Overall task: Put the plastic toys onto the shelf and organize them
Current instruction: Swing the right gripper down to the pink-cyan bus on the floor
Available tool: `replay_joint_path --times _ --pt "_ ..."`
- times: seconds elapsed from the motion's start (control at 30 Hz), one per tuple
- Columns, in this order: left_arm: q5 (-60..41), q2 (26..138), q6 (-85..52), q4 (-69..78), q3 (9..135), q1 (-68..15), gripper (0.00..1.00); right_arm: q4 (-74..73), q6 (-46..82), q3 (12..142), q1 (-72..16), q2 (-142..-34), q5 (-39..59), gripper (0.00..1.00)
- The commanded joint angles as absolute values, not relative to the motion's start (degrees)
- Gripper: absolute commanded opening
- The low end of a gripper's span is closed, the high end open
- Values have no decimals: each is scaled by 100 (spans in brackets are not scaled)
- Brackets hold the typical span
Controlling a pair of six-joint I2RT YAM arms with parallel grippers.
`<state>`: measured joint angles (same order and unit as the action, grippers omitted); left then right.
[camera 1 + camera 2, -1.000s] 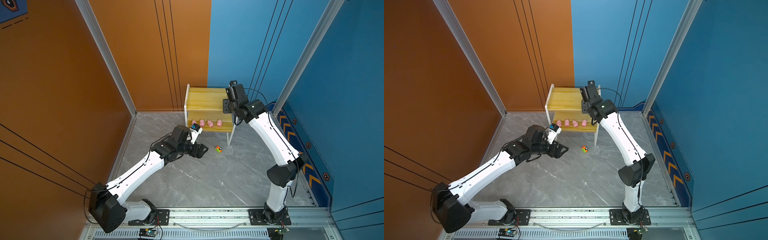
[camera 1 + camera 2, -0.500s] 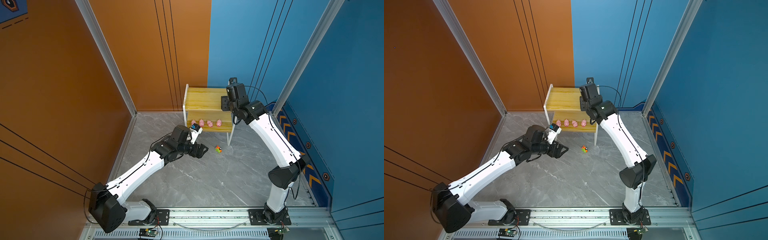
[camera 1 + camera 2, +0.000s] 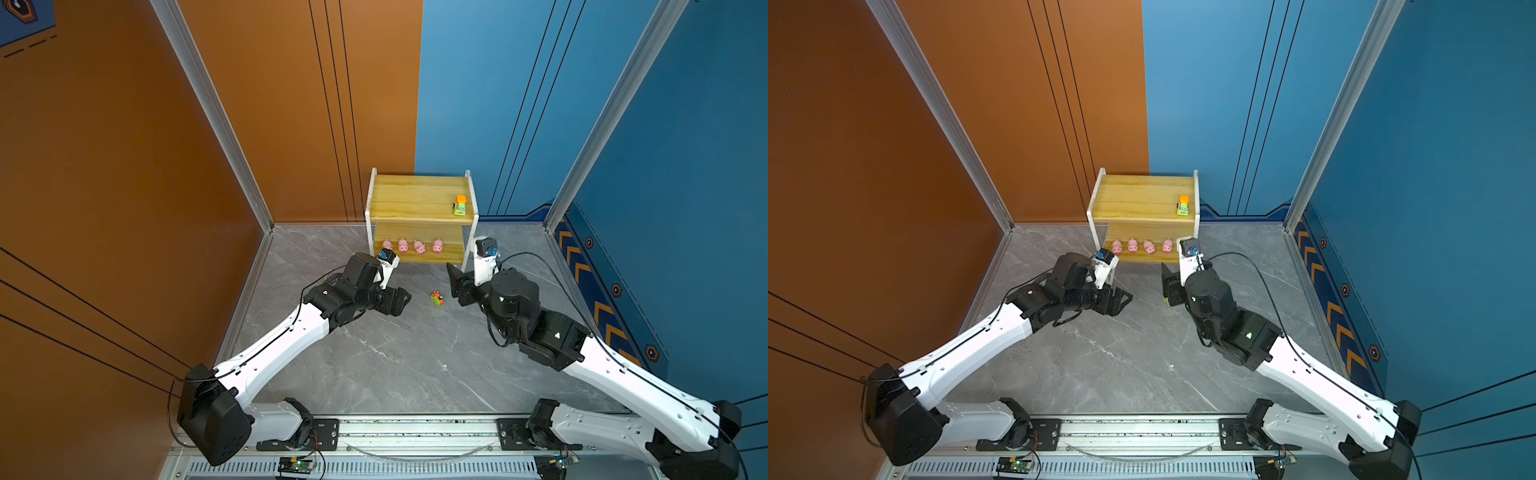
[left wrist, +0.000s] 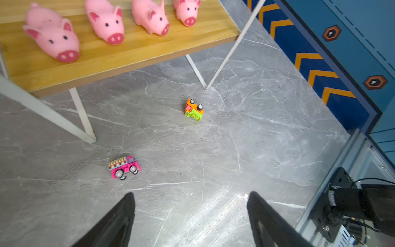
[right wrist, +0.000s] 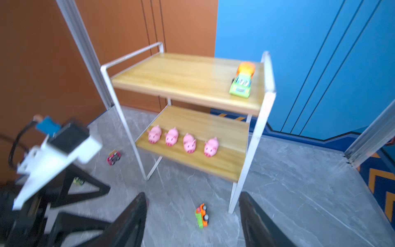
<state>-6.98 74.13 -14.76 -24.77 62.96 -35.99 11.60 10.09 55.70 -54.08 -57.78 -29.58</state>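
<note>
Right claw point(image 5: 192, 194) was part open, empty; left claw point(image 4: 190, 194) wide open, empty. Tipped orange-green car point(image 5: 202, 216) lay on the bench point(image 5: 299, 192) just ahead of right claw. Probably light, hard, slick plastic: pinch body flanks, not wheels.

Brightness: bright and even in all views.
Shadows: soft and faint on the counter point(image 3: 395, 365) beneath the shelf point(image 3: 415, 199).
Glare: pale sheen on the counter in front of the shelf, left wrist view.
Blur: right wrist view smeared throughout; the white camera mount point(image 5: 57, 149) near the shelf is worst.
Sharpness: other views crisp.
Distortion: shelf posts bow slightly in the right wrist view.
</note>
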Motion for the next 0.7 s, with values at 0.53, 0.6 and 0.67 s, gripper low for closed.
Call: replay_joint_path --times 0.53,0.6,0.67 --pt "-1000 7727 -3359 -3080 5403 -1868 79 -4177 925 4460 -5467 -10370 -71 68" --pt "-1123 7756 -3360 -3052 5388 -1765 79 -4152 880 4710 -5303 -10660 166 68" --pt "-1215 7740 -3347 -3013 5376 -1664 79 -4046 792 4977 -5163 -10916 395 69"
